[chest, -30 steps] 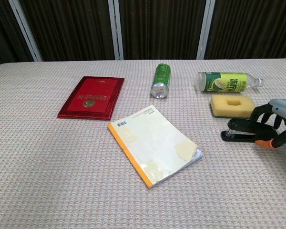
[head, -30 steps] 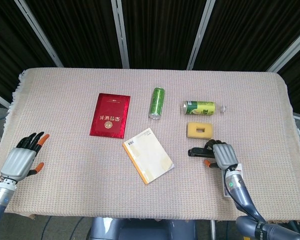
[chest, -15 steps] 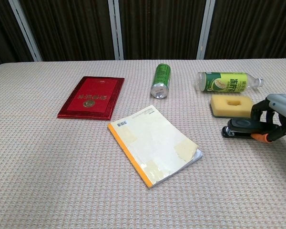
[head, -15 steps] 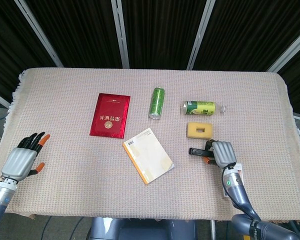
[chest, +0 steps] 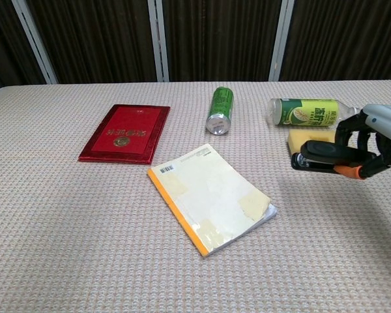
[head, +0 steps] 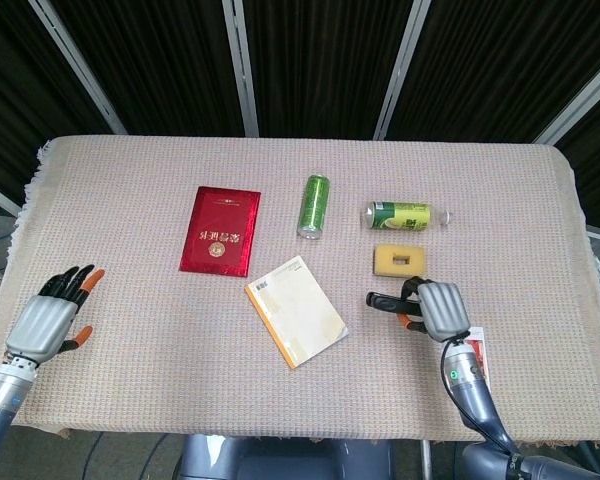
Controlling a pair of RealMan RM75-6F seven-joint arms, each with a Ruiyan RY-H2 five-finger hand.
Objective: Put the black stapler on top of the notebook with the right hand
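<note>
Over at the far left the left hand [head: 48, 322] hovers low by the bench's near corner, its fingers [head: 68, 284] spread apart and holding nothing. The bench [head: 130, 360] is covered in a beige woven cloth with a frayed fringe along its left edge, and behind it the wall is dark panels split by slanting pale bars. Moving across, a red booklet [head: 220, 230] lies flat, then a green can [head: 314, 206] on its side, and nearer me the notebook [head: 296, 310] lying at an angle with its orange spine to the left. Further right a green-labelled bottle [head: 408, 215] lies on its side with a yellow sponge [head: 399, 260] just below it. The right hand [head: 432, 308] is clenched around the black stapler [chest: 320, 156], which hangs above the cloth in front of the sponge, well apart from the notebook. A small card [head: 477, 356] lies by the right wrist.
</note>
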